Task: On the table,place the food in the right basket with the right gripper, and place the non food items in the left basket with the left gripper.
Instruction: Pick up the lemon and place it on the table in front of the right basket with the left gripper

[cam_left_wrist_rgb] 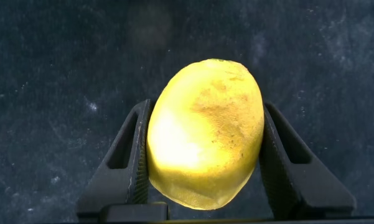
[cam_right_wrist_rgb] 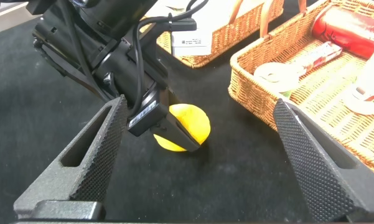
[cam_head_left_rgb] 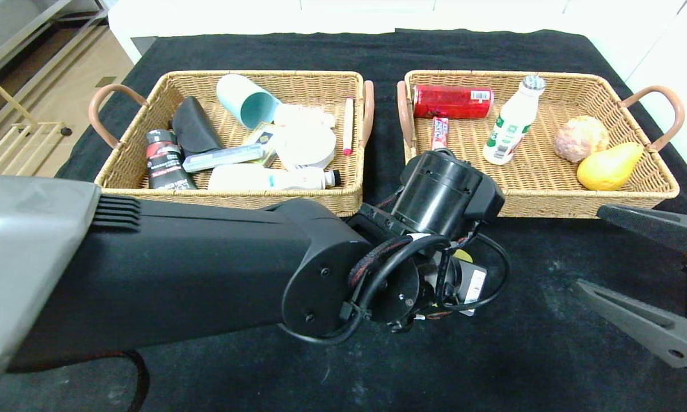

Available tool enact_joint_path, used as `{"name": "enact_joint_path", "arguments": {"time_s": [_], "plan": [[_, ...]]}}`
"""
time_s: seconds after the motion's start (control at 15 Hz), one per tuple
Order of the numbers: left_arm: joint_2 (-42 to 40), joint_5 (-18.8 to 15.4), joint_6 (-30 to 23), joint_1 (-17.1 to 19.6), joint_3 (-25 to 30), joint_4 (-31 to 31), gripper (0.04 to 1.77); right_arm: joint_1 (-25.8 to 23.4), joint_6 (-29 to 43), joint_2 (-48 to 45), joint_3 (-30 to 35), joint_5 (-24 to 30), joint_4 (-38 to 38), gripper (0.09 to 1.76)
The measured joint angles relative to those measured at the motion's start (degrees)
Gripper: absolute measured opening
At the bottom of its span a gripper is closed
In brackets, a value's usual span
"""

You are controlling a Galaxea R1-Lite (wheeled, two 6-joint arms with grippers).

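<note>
A yellow lemon-like fruit lies on the black cloth in front of the gap between the two baskets. My left gripper is angled down over it, with a finger pressed on each side of the fruit. In the right wrist view the fruit rests on the cloth in the left gripper. In the head view the left wrist hides all but a sliver of the fruit. My right gripper is open and empty, well above the cloth to the right of the fruit.
The left basket holds a teal cup, black case, bottles, tubes and a pen. The right basket holds a red can, a snack bar, a white drink bottle, a pear and a lumpy round food.
</note>
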Motion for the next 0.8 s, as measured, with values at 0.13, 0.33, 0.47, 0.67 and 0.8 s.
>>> {"name": "enact_joint_path", "arguments": {"time_s": [0.13, 0.33, 0.47, 0.67, 0.8], "plan": [[0.1, 0.0, 0.1, -0.1, 0.1, 0.0, 1.03, 0.0, -0.1, 0.0, 0.3, 0.1, 0.0, 1.71], [0.1, 0.0, 0.2, 0.0, 0.0, 0.0, 1.15, 0.3, -0.1, 0.0, 0.5, 0.1, 0.0, 1.71], [0.2, 0.0, 0.1, 0.0, -0.1, 0.0, 1.28, 0.4, -0.1, 0.1, 0.5, 0.1, 0.0, 1.71], [0.1, 0.1, 0.2, 0.0, 0.0, 0.0, 1.41, 0.5, -0.1, 0.1, 0.6, 0.1, 0.0, 1.71], [-0.3, 0.7, 0.3, -0.1, 0.1, 0.0, 1.48, 0.6, -0.1, 0.1, 0.7, 0.1, 0.0, 1.71]]}}
